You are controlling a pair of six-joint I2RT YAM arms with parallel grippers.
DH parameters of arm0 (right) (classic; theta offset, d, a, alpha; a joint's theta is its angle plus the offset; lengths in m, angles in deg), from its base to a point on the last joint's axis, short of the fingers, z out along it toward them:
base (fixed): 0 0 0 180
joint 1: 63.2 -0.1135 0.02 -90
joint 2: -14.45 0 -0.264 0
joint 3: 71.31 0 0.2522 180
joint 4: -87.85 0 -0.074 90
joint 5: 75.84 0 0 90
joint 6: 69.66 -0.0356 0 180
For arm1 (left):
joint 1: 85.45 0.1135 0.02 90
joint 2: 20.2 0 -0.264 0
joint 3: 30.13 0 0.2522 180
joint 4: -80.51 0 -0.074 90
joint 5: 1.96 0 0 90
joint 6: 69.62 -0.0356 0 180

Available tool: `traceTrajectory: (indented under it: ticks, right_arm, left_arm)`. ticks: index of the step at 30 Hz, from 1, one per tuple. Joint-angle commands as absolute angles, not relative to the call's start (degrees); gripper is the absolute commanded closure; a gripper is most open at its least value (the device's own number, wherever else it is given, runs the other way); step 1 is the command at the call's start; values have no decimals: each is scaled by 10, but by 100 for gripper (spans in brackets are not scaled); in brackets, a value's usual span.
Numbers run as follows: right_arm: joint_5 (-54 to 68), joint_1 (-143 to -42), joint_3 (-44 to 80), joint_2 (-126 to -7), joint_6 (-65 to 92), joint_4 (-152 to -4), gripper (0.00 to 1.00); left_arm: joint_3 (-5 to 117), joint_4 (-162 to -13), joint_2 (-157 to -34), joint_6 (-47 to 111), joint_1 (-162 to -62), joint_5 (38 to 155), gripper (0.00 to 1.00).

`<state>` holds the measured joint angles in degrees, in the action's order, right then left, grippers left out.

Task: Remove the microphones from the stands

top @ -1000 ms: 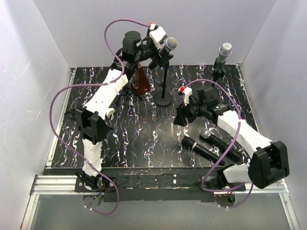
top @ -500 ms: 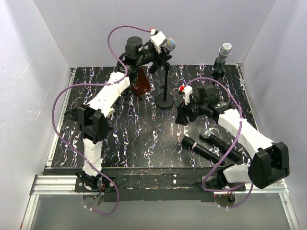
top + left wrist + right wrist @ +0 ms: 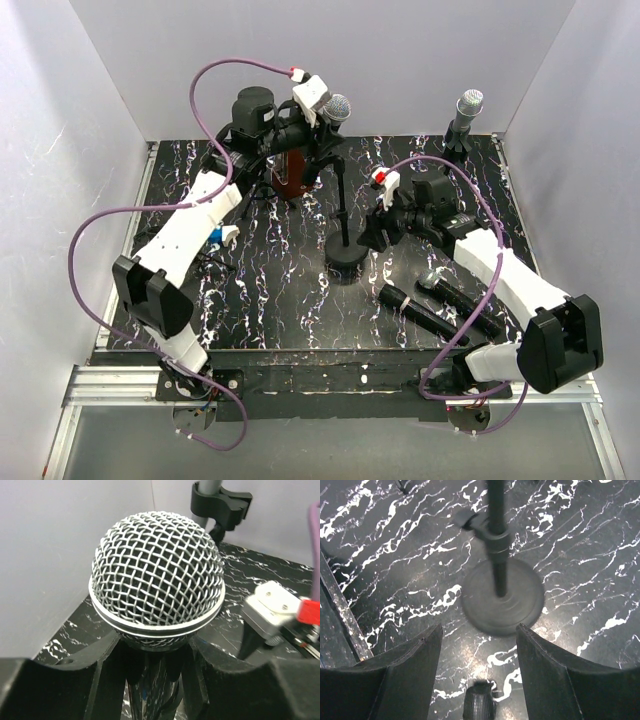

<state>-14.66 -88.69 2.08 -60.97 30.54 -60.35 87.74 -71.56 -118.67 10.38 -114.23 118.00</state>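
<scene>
The microphone, with a silver mesh head on a black body, sits at the top of the black stand. My left gripper is shut on its body just under the head, a finger on each side. The stand's round base rests mid-table and looks blurred in the right wrist view. My right gripper hangs open just right of the pole, low down, its fingers apart and empty.
A second microphone stands on another stand at the back right, its clip in the left wrist view. Two loose microphones lie under the right arm. A dark red object stands behind the left arm.
My left gripper has shut on the microphone and pulled it left. The stand's base has slid toward the front of the table. The right gripper stays open and has shifted little.
</scene>
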Motion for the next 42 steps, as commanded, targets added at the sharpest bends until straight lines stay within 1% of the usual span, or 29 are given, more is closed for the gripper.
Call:
traceTrajectory:
  ticks: [1, 4, 7, 12, 14, 24, 26, 27, 28, 31, 32, 34, 35, 42]
  right_arm:
    - [-179, -884, 7, -621, 243, -721, 33]
    - [-202, -884, 16, -628, 220, -744, 33]
    - [-241, -884, 18, -628, 212, -779, 33]
    - [-282, -885, 7, -623, 124, -911, 31]
    - [-300, -891, 12, -636, 102, -941, 28]
    - [-307, -918, 63, -690, 89, -972, 25]
    - [-298, -926, 70, -702, 85, -983, 27]
    - [-294, -927, 73, -707, 80, -988, 33]
    - [-290, -927, 77, -714, 78, -990, 42]
    - [-272, -930, 78, -729, 95, -984, 75]
    - [-266, -931, 72, -732, 104, -983, 84]
    - [-247, -931, 56, -735, 119, -983, 95]
    - [-242, -930, 46, -735, 131, -986, 98]
    - [-219, -932, -7, -735, 223, -993, 99]
  left_arm:
    - [866, -688, -1117, 99, -1148, 1156, 100]
    - [855, -677, -1105, 94, -1148, 1156, 100]
    - [806, -695, -1087, 101, -1148, 1161, 100]
    - [774, -696, -1062, 95, -1155, 1158, 100]
    - [765, -696, -1055, 87, -1154, 1159, 100]
    - [763, -699, -1052, 102, -1157, 1176, 100]
    - [764, -699, -1052, 103, -1156, 1175, 100]
    - [766, -697, -1053, 103, -1157, 1175, 100]
    - [767, -696, -1052, 103, -1157, 1173, 100]
    - [778, -688, -1052, 103, -1157, 1167, 100]
    - [783, -687, -1052, 98, -1157, 1165, 100]
    - [795, -684, -1051, 86, -1158, 1166, 100]
    - [806, -682, -1052, 83, -1157, 1163, 100]
    - [932, -656, -1066, 24, -1155, 1097, 100]
